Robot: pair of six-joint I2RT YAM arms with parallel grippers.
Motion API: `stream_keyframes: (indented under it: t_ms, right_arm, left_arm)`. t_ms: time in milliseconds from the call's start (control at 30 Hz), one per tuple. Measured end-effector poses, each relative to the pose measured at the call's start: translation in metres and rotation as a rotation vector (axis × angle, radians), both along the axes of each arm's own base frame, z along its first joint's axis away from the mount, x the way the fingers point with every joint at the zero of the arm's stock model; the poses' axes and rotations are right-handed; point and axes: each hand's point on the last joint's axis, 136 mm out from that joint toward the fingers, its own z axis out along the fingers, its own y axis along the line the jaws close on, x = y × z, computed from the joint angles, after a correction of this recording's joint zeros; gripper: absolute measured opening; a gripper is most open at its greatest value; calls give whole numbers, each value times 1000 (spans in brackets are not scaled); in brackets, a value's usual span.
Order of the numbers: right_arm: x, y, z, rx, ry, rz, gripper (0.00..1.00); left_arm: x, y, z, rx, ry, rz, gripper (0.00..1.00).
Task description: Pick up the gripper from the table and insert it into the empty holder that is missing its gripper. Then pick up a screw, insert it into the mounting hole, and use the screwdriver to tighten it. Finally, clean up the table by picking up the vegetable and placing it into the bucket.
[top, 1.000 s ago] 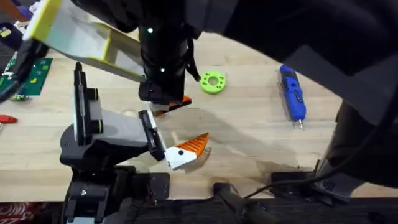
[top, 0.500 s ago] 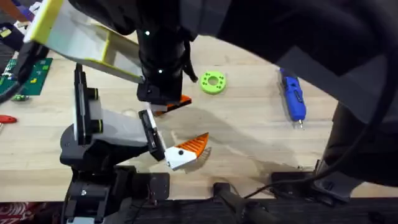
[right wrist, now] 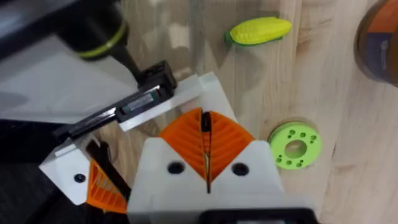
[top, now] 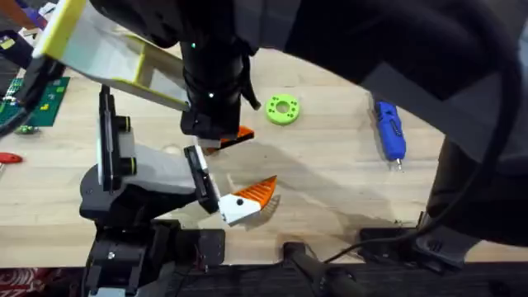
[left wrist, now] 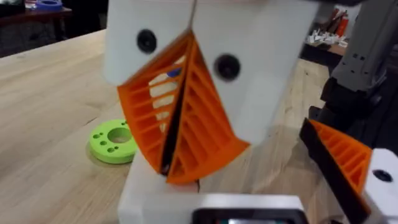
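Note:
The grey-white holder lies on its black base at the table's front left. The orange ridged gripper with its white block rests against the holder's black front plate; I cannot tell whether it is seated. My left gripper is the holder itself. Close over the holder, my right gripper is shut on a small dark piece that looks like a screw. The blue screwdriver lies far right. The corn-like vegetable lies beyond the holder.
A lime-green ring lies behind the left gripper. A yellow-and-white part of the right arm and a green circuit board sit at the back left. An orange-brown rounded wall, perhaps the bucket, shows near the corn. The right arm looms dark over the table's right.
The right arm has edged slightly to the left. The dark right arm has shifted, covering more of the screwdriver. Holder and orange gripper have not moved.

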Motion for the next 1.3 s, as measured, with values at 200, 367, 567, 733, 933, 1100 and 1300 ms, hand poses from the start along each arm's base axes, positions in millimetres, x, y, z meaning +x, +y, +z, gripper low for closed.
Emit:
stream_keyframes:
  t_ms: [200,367,567,733,933,1100,1300]
  right_arm:
    - [0,2,0,7,-1,1,11]
    - [0,2,0,8,-1,0,11]
    - [0,2,0,8,-2,4,10]
    - [0,2,0,8,-2,4,10]
    - [0,2,0,8,-3,7,32]
    - [1,3,1,15,-3,8,400]
    - [7,-2,1,1,-15,2,993]
  left_arm:
    - [0,0,0,0,0,0,988]
    - [0,0,0,0,0,0,988]
    - [0,0,0,0,0,0,988]
    - [0,0,0,0,0,0,988]
    - [0,0,0,0,0,0,988]
    - [0,0,0,0,0,-1,988]
    - [0,0,0,0,-1,-1,988]
